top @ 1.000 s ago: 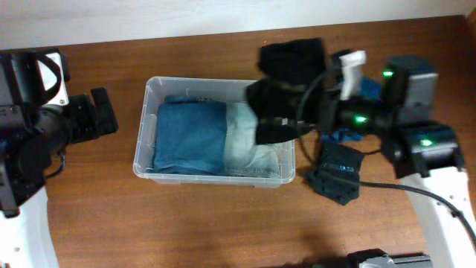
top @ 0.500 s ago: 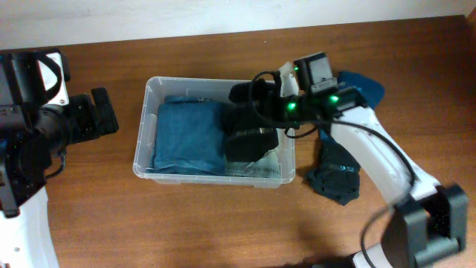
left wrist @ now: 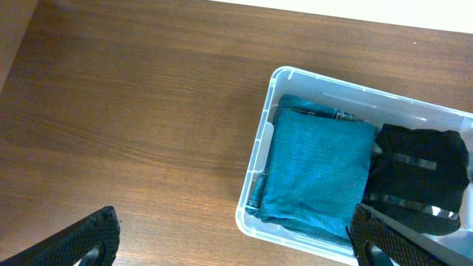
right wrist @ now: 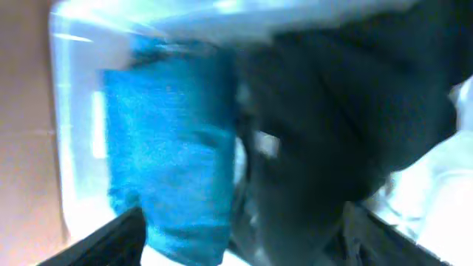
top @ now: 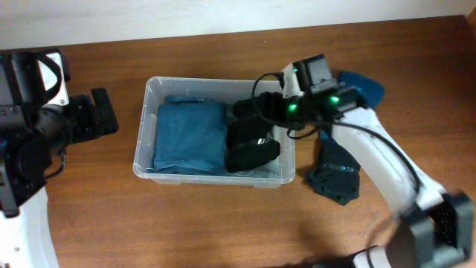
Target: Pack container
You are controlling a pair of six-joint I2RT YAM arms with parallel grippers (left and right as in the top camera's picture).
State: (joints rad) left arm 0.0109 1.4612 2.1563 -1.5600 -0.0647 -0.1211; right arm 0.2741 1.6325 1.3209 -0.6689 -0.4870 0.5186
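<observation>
— A blue cloth and black garment are packed in the container, mid-table.
— Dark clothing right of it is left out. Right gripper above, left gripper beside: jaws spread.

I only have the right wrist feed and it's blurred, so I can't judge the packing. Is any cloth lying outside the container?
Observer: Yes, overhead shows a dark crumpled cloth on the table, just past the right end of the container.
Operator: Anything else out there?
Observer: A blue cloth lies farther back, partly hidden by the right arm.
Operator: Where's the left gripper?
Observer: The left gripper sits apart from the container's left end, jaws open.
</observation>
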